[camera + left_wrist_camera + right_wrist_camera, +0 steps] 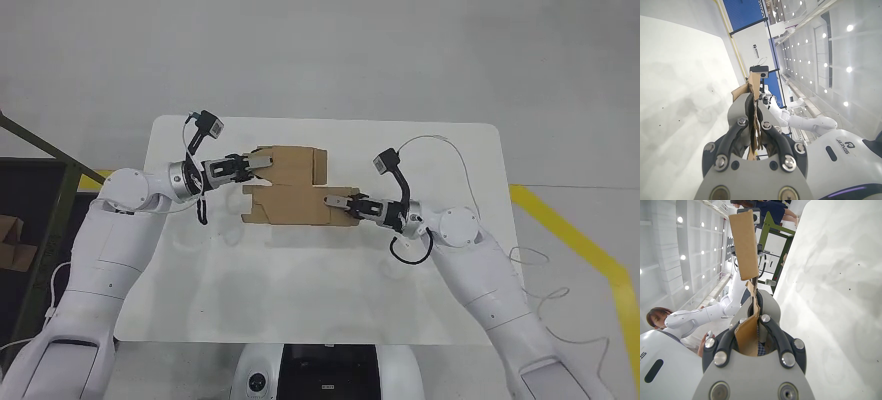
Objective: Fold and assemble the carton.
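Nearest the robot, the right gripper (pixel 335 203) is pinching the near right edge of the flattened brown corrugated cardboard carton (pixel 295 188), its jaws pressing tight on the sheet. The carton is sitting over the far half of the white rectangular table (pixel 300 300). Farther back, the left gripper (pixel 262 160) is clamping the carton's far left flap, jaws closing on the cardboard.

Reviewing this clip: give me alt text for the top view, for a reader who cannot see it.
A flattened brown cardboard carton is held over a white rectangular table between the robot's two grippers. The left gripper is shut on the carton's far left edge, and the right gripper is shut on its near right edge.
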### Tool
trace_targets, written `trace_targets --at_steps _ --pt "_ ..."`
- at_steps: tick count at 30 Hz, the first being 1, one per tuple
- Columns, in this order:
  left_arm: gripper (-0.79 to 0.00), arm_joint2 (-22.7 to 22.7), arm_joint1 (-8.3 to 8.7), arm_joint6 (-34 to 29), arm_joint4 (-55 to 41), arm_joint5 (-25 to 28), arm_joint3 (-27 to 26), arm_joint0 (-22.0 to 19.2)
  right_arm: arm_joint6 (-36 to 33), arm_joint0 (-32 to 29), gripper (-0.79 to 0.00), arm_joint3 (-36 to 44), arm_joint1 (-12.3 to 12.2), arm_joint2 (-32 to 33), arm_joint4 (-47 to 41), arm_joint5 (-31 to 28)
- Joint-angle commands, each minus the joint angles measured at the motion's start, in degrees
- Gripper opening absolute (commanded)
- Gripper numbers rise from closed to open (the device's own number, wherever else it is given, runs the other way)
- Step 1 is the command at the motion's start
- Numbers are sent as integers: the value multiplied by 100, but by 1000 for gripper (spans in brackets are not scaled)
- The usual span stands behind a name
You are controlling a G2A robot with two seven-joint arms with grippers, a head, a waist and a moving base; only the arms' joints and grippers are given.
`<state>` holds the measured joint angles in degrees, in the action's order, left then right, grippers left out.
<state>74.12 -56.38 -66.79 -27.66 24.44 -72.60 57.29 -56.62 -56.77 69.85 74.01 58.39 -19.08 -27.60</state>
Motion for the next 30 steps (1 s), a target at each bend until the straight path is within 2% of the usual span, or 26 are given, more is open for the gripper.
trace_targets --at_steps 1,2,3,4,14,22,30 --pt "-785 21 6 -9 -3 -9 -16 17 11 -13 -785 25 -7 12 13 -14" --pt "-785 30 8 -22 -28 -20 -26 26 39 -20 -656 36 -11 22 34 -23" --pt "-785 40 9 -31 -67 -34 -33 36 74 -28 -188 48 -14 32 53 -21" --pt "-785 52 8 -47 -147 -39 -47 50 120 -33 0 51 -20 51 88 -23" --pt "-785 261 48 -77 -326 -71 -248 212 1054 -66 0 70 -126 579 694 -503" --pt "-785 79 14 -21 -324 -100 -314 327 580 -134 0 738 -127 490 -11 -355" --pt "-785 -47 -22 -77 -431 -84 -301 309 288 14 0 800 -58 153 -419 -128"
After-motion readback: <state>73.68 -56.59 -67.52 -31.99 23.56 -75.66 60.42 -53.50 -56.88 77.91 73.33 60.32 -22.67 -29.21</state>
